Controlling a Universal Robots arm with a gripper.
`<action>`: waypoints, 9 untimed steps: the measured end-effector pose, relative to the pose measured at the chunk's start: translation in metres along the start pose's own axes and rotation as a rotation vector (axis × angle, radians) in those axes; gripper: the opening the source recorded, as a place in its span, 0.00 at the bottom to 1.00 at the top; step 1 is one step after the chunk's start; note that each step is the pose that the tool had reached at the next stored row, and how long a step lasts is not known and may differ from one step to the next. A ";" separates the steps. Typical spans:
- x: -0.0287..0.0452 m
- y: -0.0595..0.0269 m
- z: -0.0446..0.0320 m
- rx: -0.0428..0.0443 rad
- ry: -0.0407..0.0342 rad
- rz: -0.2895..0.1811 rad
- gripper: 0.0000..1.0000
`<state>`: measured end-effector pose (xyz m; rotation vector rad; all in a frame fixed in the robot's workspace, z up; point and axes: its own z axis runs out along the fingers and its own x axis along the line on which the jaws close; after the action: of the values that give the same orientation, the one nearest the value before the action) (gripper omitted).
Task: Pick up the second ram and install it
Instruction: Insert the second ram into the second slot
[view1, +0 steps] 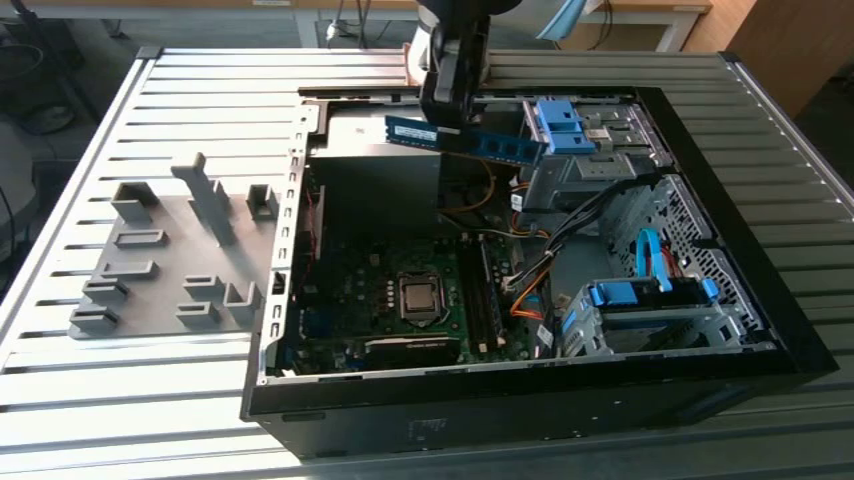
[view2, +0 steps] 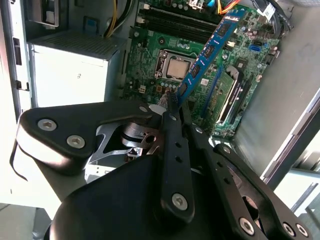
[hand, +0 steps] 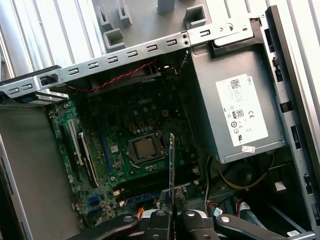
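Gripper (view1: 446, 122) clamped narrow on the second ram (view1: 483, 144) — stick held mid-air above the open pc case (view1: 534, 400), long edge slightly tilted, at the far end by the blue drive cage (view1: 567, 125). In the first wrist view it's edge-on over the mobo (hand: 115, 135), just beside the cpu (hand: 144, 149), w/ clear air below. Psu (hand: 235, 130) to one side — case walls not touching. Grey holder block (view1: 174, 260) on table, exterior view's left, well apart.
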<state>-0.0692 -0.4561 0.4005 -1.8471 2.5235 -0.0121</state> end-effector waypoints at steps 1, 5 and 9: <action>0.0000 0.0000 0.0000 0.0000 0.0001 0.007 0.14; 0.0000 0.0000 0.0001 0.0002 0.0006 0.036 0.14; 0.0000 0.0000 0.0002 0.0005 0.0011 0.069 0.14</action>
<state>-0.0692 -0.4561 0.4003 -1.7592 2.5859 -0.0130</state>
